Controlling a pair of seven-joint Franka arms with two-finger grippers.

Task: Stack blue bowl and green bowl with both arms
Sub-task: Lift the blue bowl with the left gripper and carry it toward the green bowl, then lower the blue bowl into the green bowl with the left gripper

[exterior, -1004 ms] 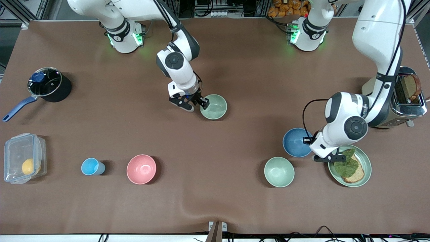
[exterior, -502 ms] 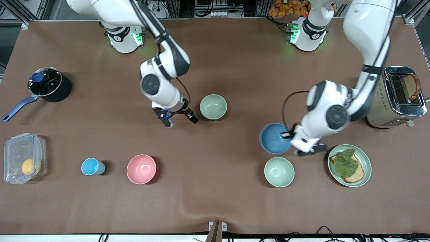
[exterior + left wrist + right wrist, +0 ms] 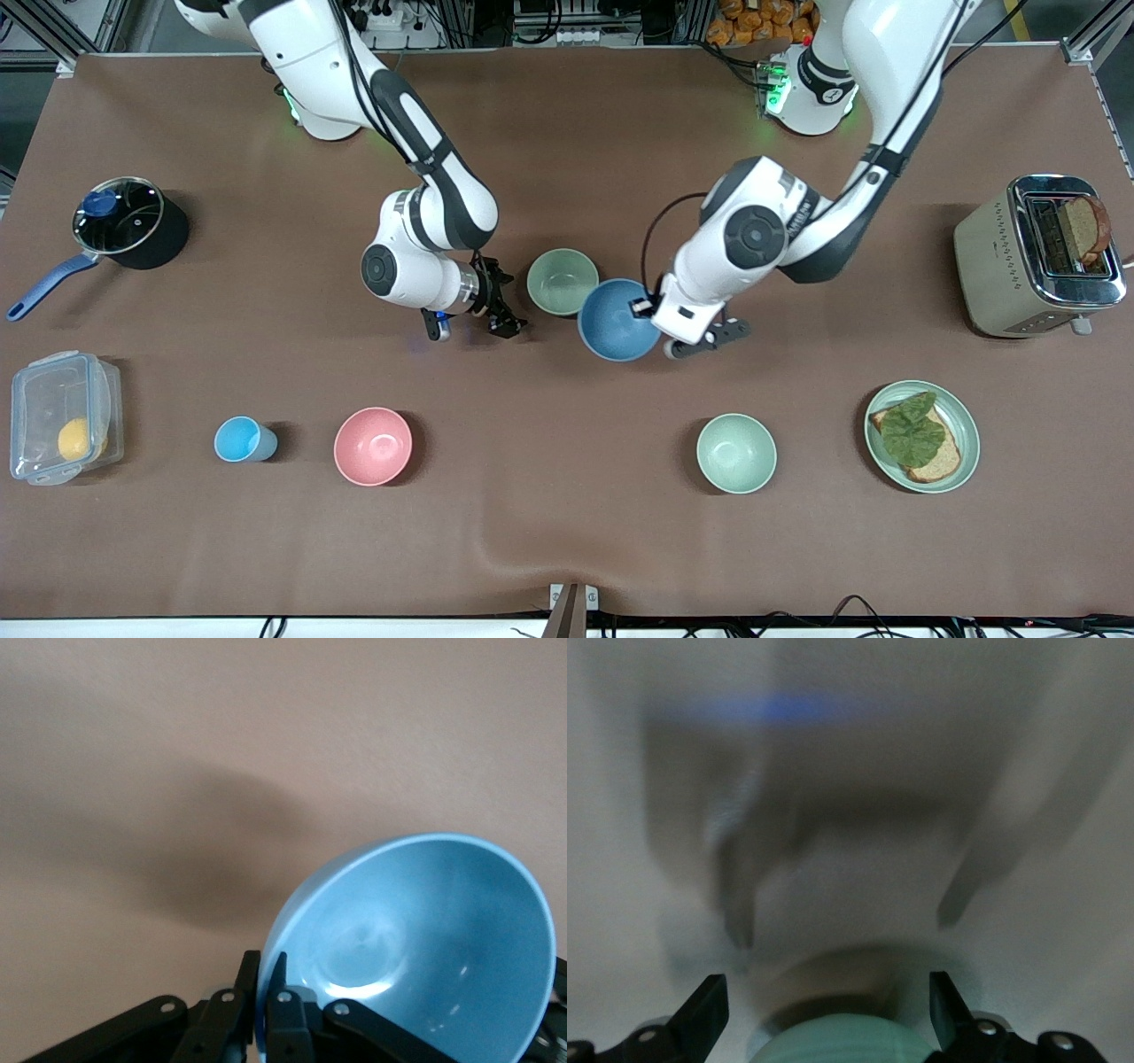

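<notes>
Over the brown worktop (image 3: 567, 532), the left gripper (image 3: 660, 323) is clamping the blue bowl (image 3: 616, 321) aloft, tilted beside the green bowl (image 3: 562, 281); the right gripper (image 3: 474, 323), fingers spread, is hanging beside it.

The blue bowl (image 3: 617, 321) is showing a smooth, faintly glossy inside; the green bowl (image 3: 562, 282) is looking matt. The toaster (image 3: 1036, 257) is gleaming as brushed metal, and the brown table (image 3: 567, 532) is looking matt.

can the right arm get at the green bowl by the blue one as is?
Probably yes: the right gripper is open beside the green bowl, nothing between them. The blue bowl, held by the left gripper, crowds its other rim.
</notes>
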